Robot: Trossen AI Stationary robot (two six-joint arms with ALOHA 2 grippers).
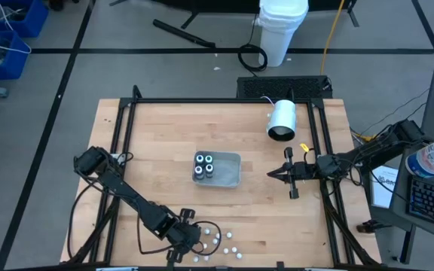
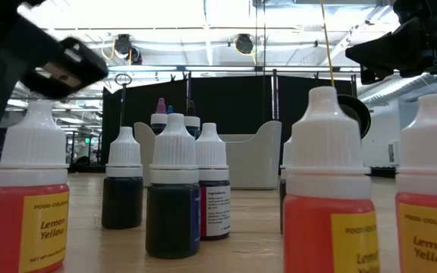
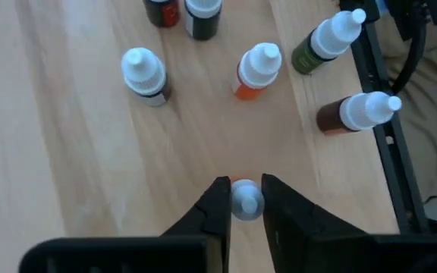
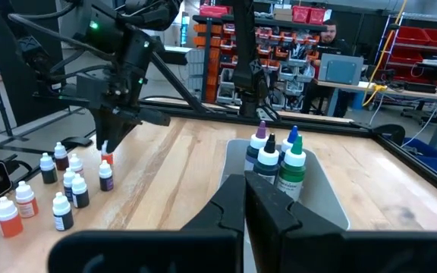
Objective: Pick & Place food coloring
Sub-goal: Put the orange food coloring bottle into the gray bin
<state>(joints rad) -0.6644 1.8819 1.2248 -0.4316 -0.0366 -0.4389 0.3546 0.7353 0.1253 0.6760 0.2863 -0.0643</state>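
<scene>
Left fingers (image 3: 212, 212): you see them pinched on one orange food coloring bottle (image 3: 244, 199), well apart from the grey tray (image 1: 230, 175).
Right gripper (image 4: 245, 199): fully closed, empty, just beside the tray.
Left and right wrist: that grip.
Right wrist and high view: four bottles (image 4: 273, 161) upright in the tray.
High view: loose bottles are white dots (image 1: 218, 239).
</scene>
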